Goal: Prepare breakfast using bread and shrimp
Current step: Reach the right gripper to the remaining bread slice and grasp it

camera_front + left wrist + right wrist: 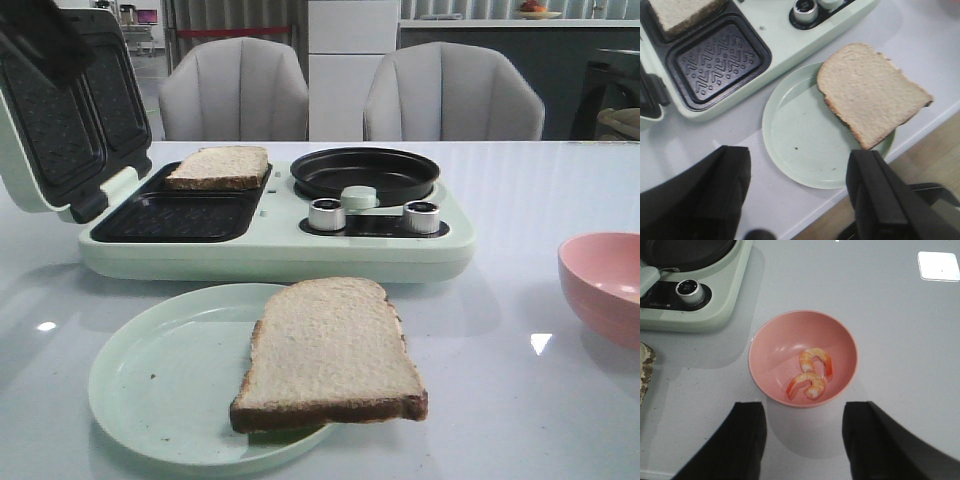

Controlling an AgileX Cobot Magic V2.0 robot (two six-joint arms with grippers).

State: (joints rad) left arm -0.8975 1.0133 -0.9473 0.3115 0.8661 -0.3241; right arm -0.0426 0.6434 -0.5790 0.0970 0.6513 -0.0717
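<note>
Bread's half loaded, shrimp waiting in the bowl

We've got one bread slice in the sandwich maker's rear tray, upper left of the front view, another slice hanging off the green plate at bottom center. Two shrimp sit in the pink bowl. Left gripper and right gripper both hang partly open, holding nothing.

Two matte black pincers, left and right, with broad, flat, blocky fingers.

Bright overhead light, tabletop glare
</note>
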